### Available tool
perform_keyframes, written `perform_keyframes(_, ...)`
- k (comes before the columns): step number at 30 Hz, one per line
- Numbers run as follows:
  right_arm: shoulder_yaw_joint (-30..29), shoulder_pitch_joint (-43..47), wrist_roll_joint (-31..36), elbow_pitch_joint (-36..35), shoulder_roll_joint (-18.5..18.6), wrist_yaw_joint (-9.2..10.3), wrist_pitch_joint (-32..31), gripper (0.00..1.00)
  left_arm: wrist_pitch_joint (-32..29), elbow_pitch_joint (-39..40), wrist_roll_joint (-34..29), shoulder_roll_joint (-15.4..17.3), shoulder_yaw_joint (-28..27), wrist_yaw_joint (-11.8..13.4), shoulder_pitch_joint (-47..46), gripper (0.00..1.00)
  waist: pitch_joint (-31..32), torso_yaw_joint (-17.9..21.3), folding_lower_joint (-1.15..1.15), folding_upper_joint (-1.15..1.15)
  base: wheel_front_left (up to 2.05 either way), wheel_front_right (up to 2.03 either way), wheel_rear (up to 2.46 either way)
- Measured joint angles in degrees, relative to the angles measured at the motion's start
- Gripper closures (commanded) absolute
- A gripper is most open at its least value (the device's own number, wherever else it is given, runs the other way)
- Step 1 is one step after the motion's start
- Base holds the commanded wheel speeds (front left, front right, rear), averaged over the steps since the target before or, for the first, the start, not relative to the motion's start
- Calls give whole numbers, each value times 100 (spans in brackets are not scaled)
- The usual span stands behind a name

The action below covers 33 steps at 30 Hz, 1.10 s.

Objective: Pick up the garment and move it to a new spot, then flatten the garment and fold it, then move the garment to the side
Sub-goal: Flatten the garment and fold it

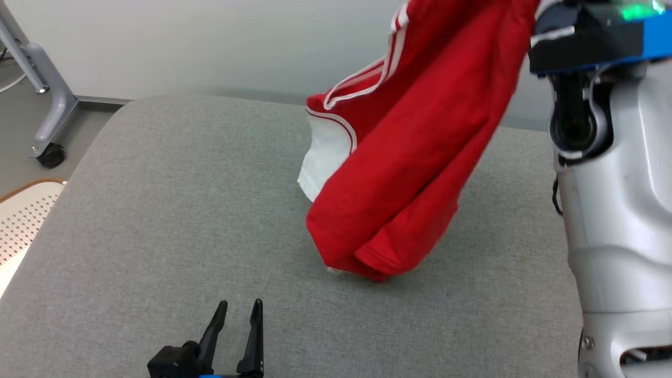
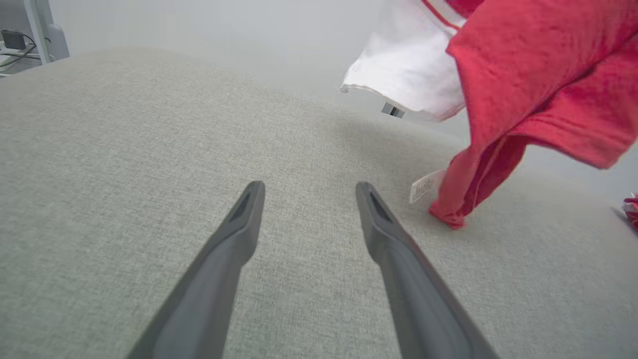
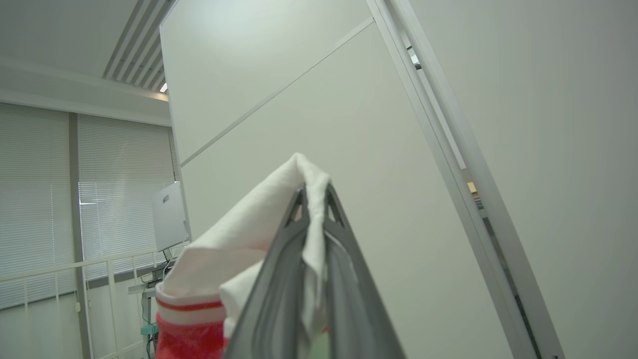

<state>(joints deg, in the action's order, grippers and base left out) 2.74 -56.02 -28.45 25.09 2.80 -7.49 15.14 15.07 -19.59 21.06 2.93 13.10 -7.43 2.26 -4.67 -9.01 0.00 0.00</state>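
Two garments (image 1: pixel 399 173), two grippers, one padded surface (image 1: pixel 157 210).
The left gripper (image 1: pixel 240 303) and right gripper (image 3: pixel 314 192) have two dark fingers each, four altogether; one white label (image 2: pixel 426 187); one castor wheel (image 1: pixel 51 156); one perforated panel (image 1: pixel 21 215).

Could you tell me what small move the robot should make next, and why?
Probably bring the open left gripper forward to the low hem of the red and white fabric garment: the right gripper is shut on a white fold, holding it hanging, its bottom touching the grey cushioned surface.
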Motion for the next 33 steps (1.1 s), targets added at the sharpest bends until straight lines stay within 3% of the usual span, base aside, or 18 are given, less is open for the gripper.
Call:
perform_keyframes(8,-1797,2141,1670,1200,199,1,-10,99,-1,45,10,1,-66,0,-94,0,-191,360,0,0,0,0,0)
perform_keyframes(9,-1961,2367,1900,1310,294,1,-11,63,0,59,4,1,-49,0,-149,0,-221,398,0,0,0,0,0)
perform_keyframes(10,-2128,2554,2064,1411,330,1,-11,0,0,69,-5,-1,-34,0,-196,0,-250,440,0,0,0,0,0)
perform_keyframes(14,-2575,2953,2494,1373,271,1,-11,0,0,62,-48,0,52,0,-311,0,-326,572,1,0,0,0,0)
perform_keyframes(17,-2526,3204,2784,988,167,0,-11,0,0,45,-46,-1,85,0,-385,0,-336,666,1,0,0,0,0)
perform_keyframes(24,-1936,3868,2880,-20,16,0,-10,0,0,-74,127,26,472,0,-621,0,-427,846,1,0,0,0,0)
perform_keyframes(33,-1211,4269,2299,-194,5,-1,-10,0,0,-475,795,348,1374,0,-1266,0,-647,1038,1,0,0,0,0)
